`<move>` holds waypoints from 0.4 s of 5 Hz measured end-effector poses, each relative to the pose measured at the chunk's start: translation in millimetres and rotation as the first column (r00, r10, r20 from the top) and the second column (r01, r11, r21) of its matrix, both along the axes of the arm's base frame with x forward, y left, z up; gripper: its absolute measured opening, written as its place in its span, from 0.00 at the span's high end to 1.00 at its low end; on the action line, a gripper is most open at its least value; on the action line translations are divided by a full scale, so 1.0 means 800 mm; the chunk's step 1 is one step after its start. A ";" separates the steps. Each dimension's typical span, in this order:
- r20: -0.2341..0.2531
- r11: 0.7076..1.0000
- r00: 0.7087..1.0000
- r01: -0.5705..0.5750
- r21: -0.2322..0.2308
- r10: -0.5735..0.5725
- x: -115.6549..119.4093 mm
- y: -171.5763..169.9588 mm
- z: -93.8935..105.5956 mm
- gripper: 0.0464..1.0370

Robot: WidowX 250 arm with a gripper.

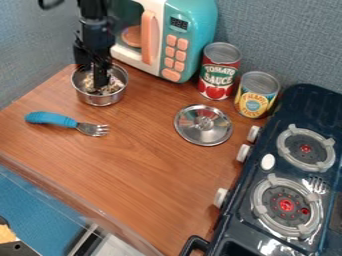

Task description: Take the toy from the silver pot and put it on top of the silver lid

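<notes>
The step in hand seems the grasp: the jaws, whether open or closed I cannot tell, are inside the silver pot (100, 100) with probably the toy (89, 84), next needing a lift toward the silver lid (202, 126).

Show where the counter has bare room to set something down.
Bare wood lies between fork and lid, and widely below them, between the near edge and the stove. Crowded: the pot, with the hand in it, and the row of microwave, cans and stove.
</notes>
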State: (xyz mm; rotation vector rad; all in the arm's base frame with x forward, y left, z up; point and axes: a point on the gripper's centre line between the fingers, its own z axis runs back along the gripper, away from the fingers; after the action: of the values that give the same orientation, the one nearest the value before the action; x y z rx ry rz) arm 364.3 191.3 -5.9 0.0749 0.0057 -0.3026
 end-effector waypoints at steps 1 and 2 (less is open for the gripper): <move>0.005 1.000 1.000 -0.005 -0.018 0.005 0.007 -0.001 -0.008 0.09; 0.022 1.000 1.000 0.016 -0.009 -0.016 0.011 -0.001 -0.008 0.36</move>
State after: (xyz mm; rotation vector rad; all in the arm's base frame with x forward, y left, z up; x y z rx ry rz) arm 372.7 190.7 -12.6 0.0690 -0.0181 -0.3179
